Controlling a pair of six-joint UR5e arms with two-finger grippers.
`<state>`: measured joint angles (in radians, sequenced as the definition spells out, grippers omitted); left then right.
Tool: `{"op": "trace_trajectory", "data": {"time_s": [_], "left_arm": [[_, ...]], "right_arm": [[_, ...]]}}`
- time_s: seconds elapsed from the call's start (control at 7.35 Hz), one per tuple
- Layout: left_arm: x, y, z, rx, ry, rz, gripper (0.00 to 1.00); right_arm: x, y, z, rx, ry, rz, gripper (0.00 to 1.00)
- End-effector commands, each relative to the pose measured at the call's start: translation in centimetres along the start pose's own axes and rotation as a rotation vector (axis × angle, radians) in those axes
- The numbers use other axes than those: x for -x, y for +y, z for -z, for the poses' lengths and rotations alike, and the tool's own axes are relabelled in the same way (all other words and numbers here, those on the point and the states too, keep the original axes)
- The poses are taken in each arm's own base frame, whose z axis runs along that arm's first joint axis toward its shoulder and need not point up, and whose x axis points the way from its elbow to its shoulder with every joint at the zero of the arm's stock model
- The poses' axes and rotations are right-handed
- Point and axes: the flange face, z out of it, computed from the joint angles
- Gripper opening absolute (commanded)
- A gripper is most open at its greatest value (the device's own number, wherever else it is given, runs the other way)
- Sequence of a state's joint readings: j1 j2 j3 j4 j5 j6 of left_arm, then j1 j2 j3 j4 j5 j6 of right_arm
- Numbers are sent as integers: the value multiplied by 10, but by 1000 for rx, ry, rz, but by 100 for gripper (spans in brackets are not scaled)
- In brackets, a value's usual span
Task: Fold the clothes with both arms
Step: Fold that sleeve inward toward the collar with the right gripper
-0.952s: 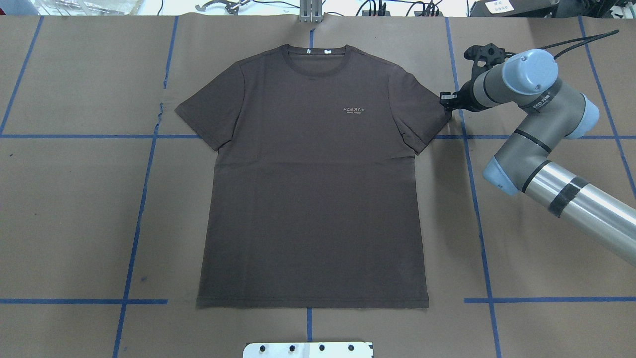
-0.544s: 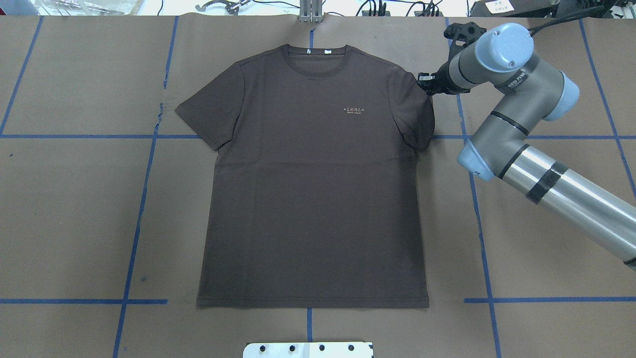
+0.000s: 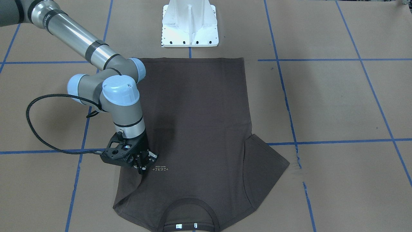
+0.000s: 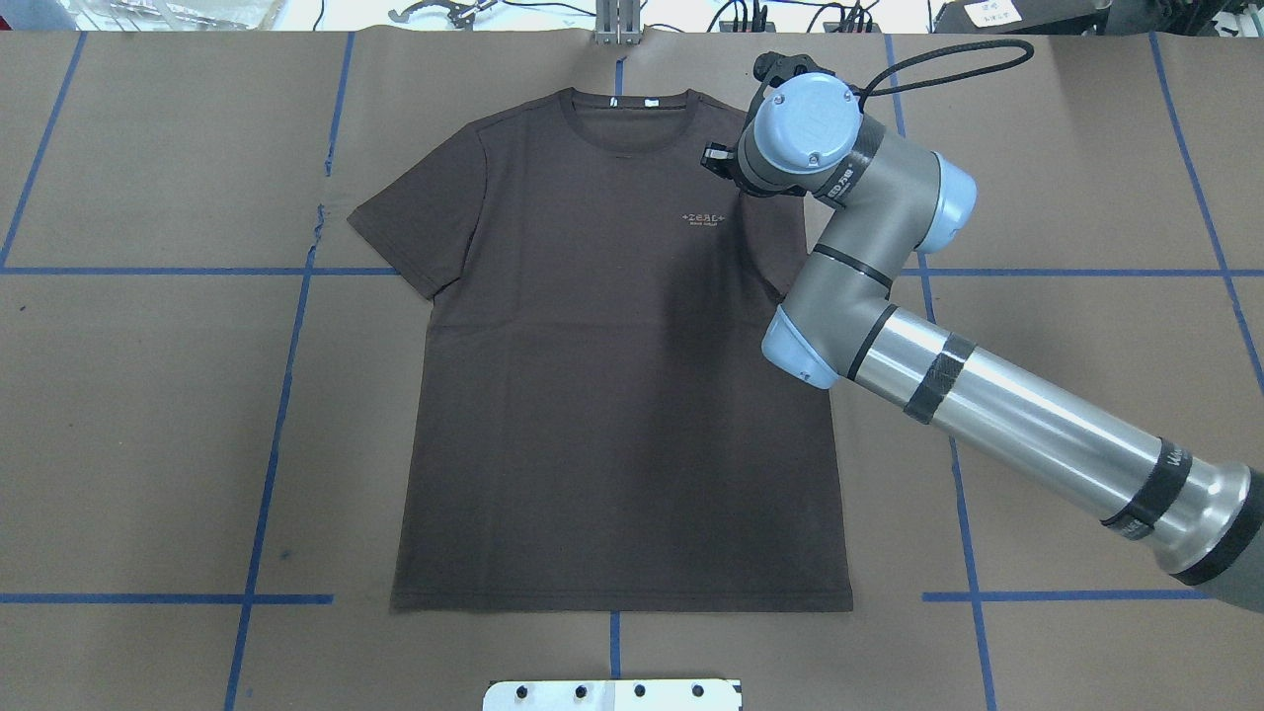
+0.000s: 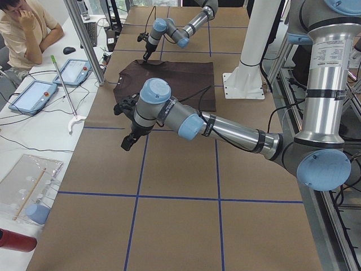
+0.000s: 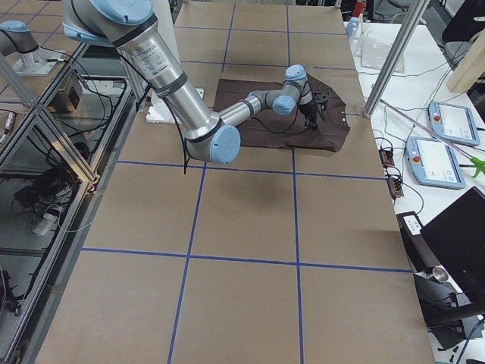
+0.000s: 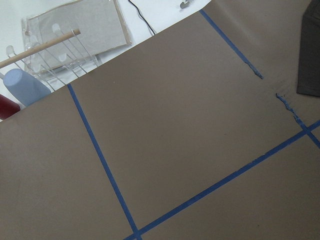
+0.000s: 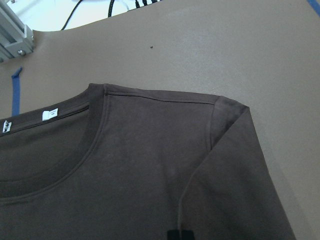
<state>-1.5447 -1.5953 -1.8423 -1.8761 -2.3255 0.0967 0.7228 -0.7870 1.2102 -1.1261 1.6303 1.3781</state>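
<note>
**Sleeve fold in hand on the robot's right side**

Taking the overhead view as a clock with the collar (image 4: 628, 138) at 12, the T-shirt (image 4: 612, 395) lay chest-up and flat in the middle of the surface (image 4: 148, 395), hem at 6; its right sleeve was no longer spread out at 2 but drawn in over the body, the cloth rising in a small ridge to the right hand (image 3: 144, 169); that hand stood at about 1 o'clock, just beside the chest lettering (image 4: 704, 218), and its fingers looked pinched together on the sleeve's cloth. The left sleeve (image 4: 420, 232) lay spread at 10, untouched.

By my reading the step was the first inward fold; the next move called for lowering the sleeve onto the chest and letting go without dragging it back, then for the same fold from 10 o'clock.

The left hand (image 5: 128, 141) hung over bare paper well off the shirt's 9 o'clock side; whether its fingers were apart or together I could not tell, since only the side view showed it.

Counted: one T-shirt; two sleeves, one folded in and one flat; two white neck labels (image 4: 649, 101); two arms, the right arm (image 4: 987, 405) over the shirt and the left arm (image 5: 225, 127) off it; two hands.
</note>
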Motion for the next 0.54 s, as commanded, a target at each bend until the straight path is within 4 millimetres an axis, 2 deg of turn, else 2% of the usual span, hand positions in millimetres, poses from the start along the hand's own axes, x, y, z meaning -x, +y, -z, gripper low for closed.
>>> {"op": "trace_trajectory", "data": {"time_s": [0.0, 0.14, 0.27, 0.41], "left_arm": [[0, 1, 0, 1, 0, 1, 100], [0, 0, 0, 0, -1, 0, 100], [-3, -5, 4, -32, -5, -30, 100], [-8, -12, 10, -118, -19, -107, 100]], "right_arm": [[15, 14, -4, -24, 3, 19, 100], [24, 14, 2, -25, -9, 25, 100], [34, 4, 15, -7, -30, 48, 100], [23, -23, 27, 61, -33, 65, 100]]}}
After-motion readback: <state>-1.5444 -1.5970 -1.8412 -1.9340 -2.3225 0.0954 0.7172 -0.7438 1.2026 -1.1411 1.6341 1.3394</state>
